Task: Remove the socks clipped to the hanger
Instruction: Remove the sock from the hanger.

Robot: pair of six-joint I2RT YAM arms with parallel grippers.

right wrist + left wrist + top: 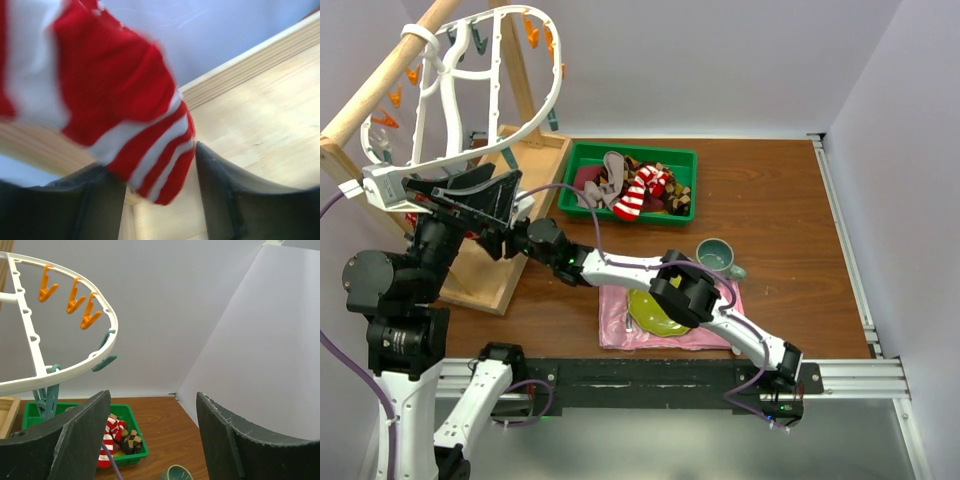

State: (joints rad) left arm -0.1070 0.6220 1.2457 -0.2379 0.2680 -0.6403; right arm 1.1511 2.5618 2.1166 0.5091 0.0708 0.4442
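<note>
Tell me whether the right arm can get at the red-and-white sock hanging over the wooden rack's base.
Probably yes: in the right wrist view the striped sock hangs with its tip between the open fingers of the right gripper, and nothing else sits in the gap.

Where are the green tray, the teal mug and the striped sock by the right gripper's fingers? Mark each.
green tray (582, 160), top external view, its bare back-left corner.
teal mug (717, 257), top external view, its open mouth.
striped sock (120, 90), right wrist view, a red band.
</note>
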